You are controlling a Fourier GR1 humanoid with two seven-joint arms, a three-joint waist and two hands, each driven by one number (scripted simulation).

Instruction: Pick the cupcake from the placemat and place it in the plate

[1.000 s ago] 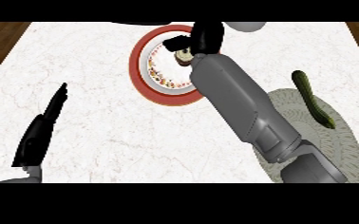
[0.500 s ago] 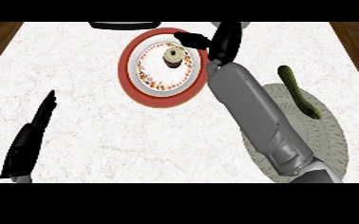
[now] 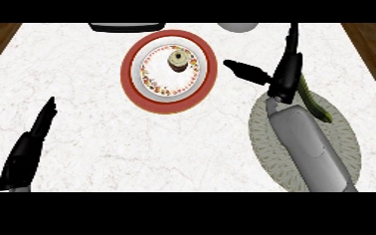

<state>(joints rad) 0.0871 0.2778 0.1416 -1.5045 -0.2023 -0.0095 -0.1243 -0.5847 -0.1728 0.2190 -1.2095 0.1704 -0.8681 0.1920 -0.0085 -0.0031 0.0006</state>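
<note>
The cupcake (image 3: pixel 177 60) stands on the red-rimmed plate (image 3: pixel 132 82), in its upper right part, with nothing touching it. My right hand (image 3: pixel 283 74) is to the right of the plate and apart from it, open, fingers straight up toward the far edge and thumb pointing left. Its forearm lies over the round grey-green placemat (image 3: pixel 341 144) at the right. My left hand (image 3: pixel 33 142) rests open at the lower left, fingers straight.
A green cucumber-like vegetable (image 3: pixel 314 102) lies on the placemat just right of my right wrist. A dark object (image 3: pixel 125 27) and a grey round object (image 3: pixel 237 27) sit at the counter's far edge. Wooden floor shows past both side edges.
My right hand has let go of the cupcake, which stays on the plate, and has drawn back to the right, now open over the placemat's edge. The view has shifted.
</note>
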